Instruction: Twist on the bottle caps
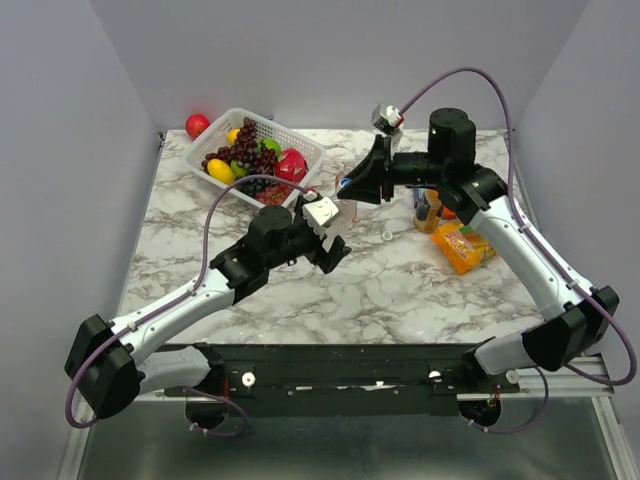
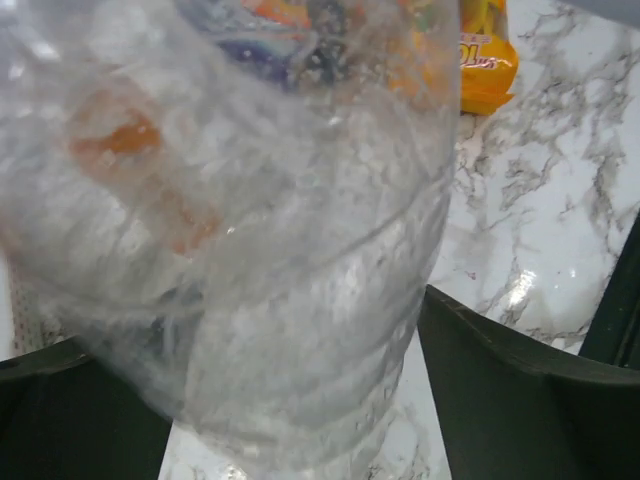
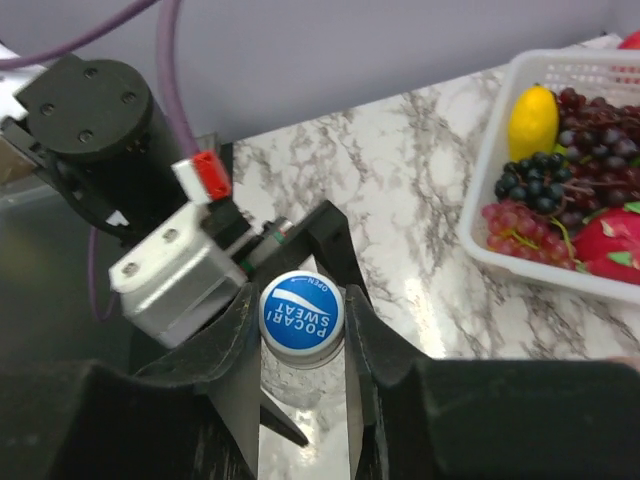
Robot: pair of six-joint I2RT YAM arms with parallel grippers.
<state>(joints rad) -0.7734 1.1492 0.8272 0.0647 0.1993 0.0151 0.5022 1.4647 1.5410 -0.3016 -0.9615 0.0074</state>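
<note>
A clear bottle (image 1: 349, 211) hangs in the air above the marble table (image 1: 250, 290), and its body fills the left wrist view (image 2: 260, 250). My left gripper (image 1: 337, 250) (image 2: 260, 320) is open around its lower body, with a gap showing at the right finger (image 2: 500, 400). A blue bottle cap (image 3: 302, 314) sits on the bottle's neck. My right gripper (image 1: 354, 188) (image 3: 302, 322) is shut on that cap from the side. A small white cap (image 1: 386, 236) lies loose on the table. An orange bottle (image 1: 428, 208) stands partly hidden behind the right arm.
A white basket (image 1: 300, 146) (image 3: 480, 240) of grapes and other fruit stands at the back left, with a red ball (image 1: 197, 125) beyond it. An orange snack packet (image 1: 463, 247) (image 2: 485, 60) lies to the right of the bottles.
</note>
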